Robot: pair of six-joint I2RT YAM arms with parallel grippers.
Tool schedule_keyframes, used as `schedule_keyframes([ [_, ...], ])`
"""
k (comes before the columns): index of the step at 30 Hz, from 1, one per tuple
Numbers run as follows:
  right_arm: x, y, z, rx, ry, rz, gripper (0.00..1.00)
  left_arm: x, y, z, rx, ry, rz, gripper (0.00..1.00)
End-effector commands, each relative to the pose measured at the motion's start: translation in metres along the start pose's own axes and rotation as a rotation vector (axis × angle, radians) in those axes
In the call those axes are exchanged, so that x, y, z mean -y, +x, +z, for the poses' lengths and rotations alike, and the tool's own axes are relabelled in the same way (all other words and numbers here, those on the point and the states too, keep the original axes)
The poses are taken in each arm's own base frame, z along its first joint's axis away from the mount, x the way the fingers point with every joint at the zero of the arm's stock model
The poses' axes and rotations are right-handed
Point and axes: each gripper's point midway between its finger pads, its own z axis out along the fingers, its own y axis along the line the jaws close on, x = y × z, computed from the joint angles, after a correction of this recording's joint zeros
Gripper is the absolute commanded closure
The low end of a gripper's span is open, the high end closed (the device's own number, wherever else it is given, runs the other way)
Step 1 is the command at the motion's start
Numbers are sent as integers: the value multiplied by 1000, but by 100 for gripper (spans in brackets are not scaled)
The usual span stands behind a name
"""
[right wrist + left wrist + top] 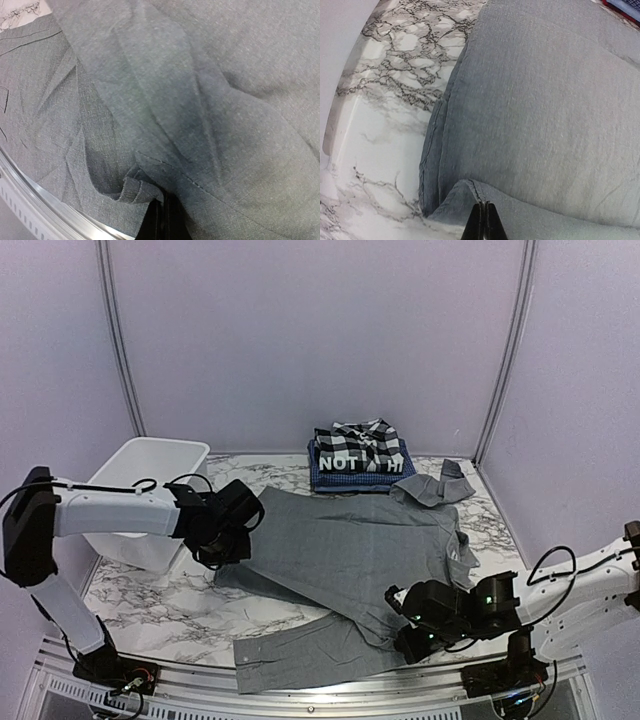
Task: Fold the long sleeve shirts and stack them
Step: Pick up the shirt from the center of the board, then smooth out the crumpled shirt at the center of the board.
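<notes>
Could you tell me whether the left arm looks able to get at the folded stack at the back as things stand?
Probably not yet: the left gripper is shut on the edge of the grey shirt and must let go. Only flat cloth lies between it and the folded stack.

We find the left arm (110, 512) reaching from the near left corner of the worktop (150, 600), forearm level, wrist angled down. The left gripper (483, 212) has its jaws pressed together on a raised fold of the grey shirt (340, 540). The right arm (585, 585) lies low along the near edge. The right gripper (162, 210) is likewise clamped on shirt cloth.
</notes>
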Motion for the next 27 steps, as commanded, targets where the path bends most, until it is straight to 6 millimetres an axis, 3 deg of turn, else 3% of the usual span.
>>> schedule_keyframes([
  [1, 4, -4, -21, 2, 41, -5, 100, -16, 19, -29, -2, 38, -33, 100],
  [5, -3, -17, -42, 46, 22, -7, 100, -36, 56, -38, -38, 61, -50, 100],
  [8, -12, -24, -51, 55, -10, -18, 94, -51, 87, -37, -84, 65, -59, 100],
  [12, -22, -35, -61, 75, -29, -20, 77, -63, 122, -37, -126, 71, -55, 100],
  [15, -24, -50, -70, 130, -28, -6, 62, -69, 134, -38, -136, 76, -62, 100],
  [19, 8, -82, -74, 196, 77, 93, 50, -78, 139, -38, -133, 77, -75, 100],
  [23, 50, -114, -65, 269, 167, 211, 47, -79, 134, -40, -110, 80, -80, 84],
  [27, 81, -128, -45, 278, 190, 291, 45, -73, 126, -46, -91, 92, -74, 68],
])
